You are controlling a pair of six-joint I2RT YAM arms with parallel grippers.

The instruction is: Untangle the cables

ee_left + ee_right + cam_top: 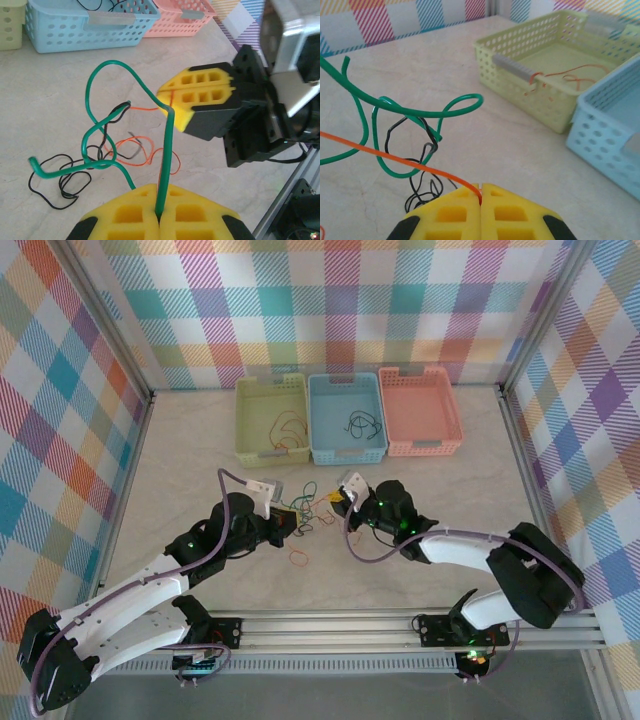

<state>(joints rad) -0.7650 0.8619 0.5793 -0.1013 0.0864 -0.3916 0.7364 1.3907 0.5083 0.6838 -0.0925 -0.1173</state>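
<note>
Cables [310, 508] sit mid-counter [190, 470], between the two pincers, w/ three baskets [345, 377] beyond at 12 o'clock. Left pincer [159, 202] is closed right up, pads pinching the green cable [112, 64]. That cable rises straight out of the seam, arcs over twd 10 o'clock, then loops down. Right pincer [481, 197] is likewise closed tight, nipping the orange cable [395, 159] at the pad tips; the wire runs off twd 9 o'clock in its wrist view. In top view the left pincer is at 9 o'clock of the knot and the right at 3 o'clock, both near it.

Handling: all v. light and thin.
- Green is thickest and semi-stiff. It holds its curves in the air, so it should spring rather than drape. Present grip spot looks fine.
- Orange is finer, softer and slick-looking. A tip pinch could slip; seating it deeper in the pads would be safer.
- Black cable [55, 196] is thinnest and limp, lying in loops on the counter at 8 o'clock in the left wrist view. It threads thru the green loop, prob. the real snag, tho the crossing is too small to read for sure.

Pull apart slowly along the 9–3 line, since a jerk would likely cinch black tighter. Best next hold is black's free end, not mid-loop.
</note>
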